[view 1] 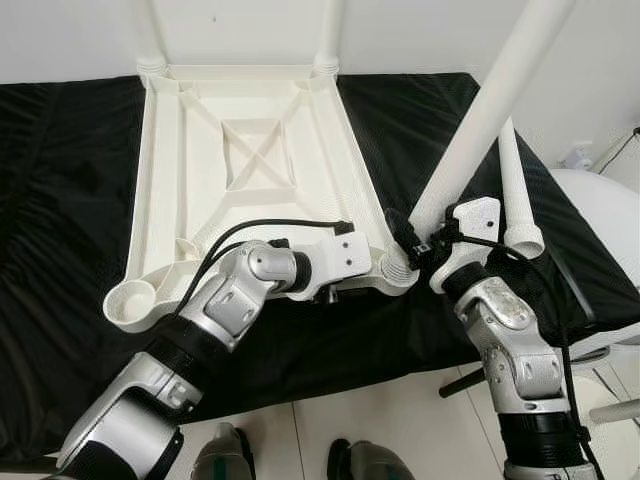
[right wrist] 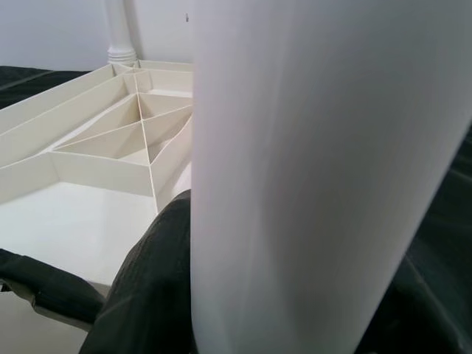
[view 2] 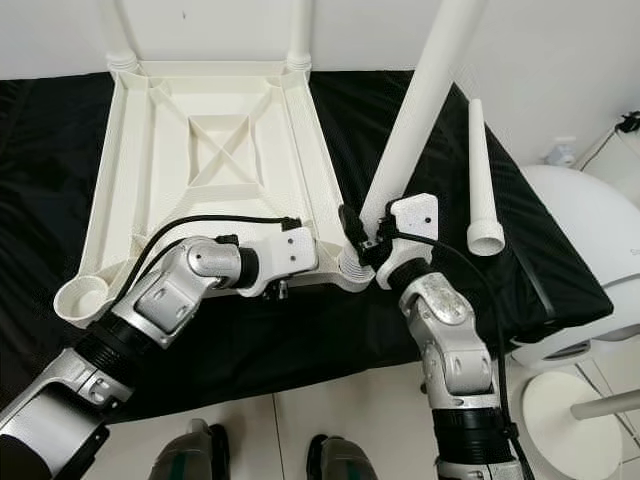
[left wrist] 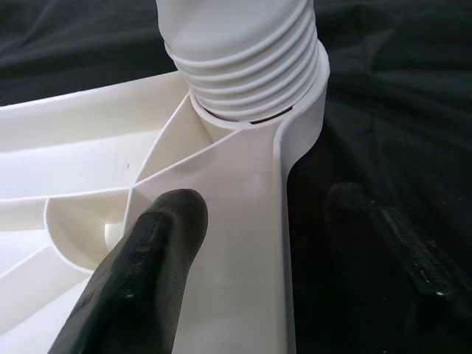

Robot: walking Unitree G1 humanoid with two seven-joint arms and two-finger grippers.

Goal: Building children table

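Left eye view: an upside-down white plastic children's tabletop point(view 1: 250, 150) with a ribbed underside lies on a black cloth point(view 1: 60, 200) over a work surface, two legs already standing at its far corners, at about eleven and one o'clock. At about four o'clock on the tabletop, the right gripper point(view 1: 420, 243) is clamped around a long white plastic table leg point(view 1: 480, 120), whose ribbed threaded end sits in the near right corner socket point(view 1: 396, 270) while the shaft stands about upright. The left gripper point(left wrist: 273, 243) straddles the tabletop's near edge just beside that socket, one black finger point(left wrist: 147, 273) on the white plastic inside the rim and the other on the cloth outside, jaws apart around the rim. A spare white tapered leg point(view 1: 515, 190) lies on the cloth at three o'clock. The near left socket point(view 1: 130, 300), at seven o'clock, is empty.

To do this step well, I judge the leg should be kept upright during turning, since a tilt risks cross-threading, while the left gripper pins the tabletop. The left forearm reaches across low, elbow bent; the right forearm rises steeply.
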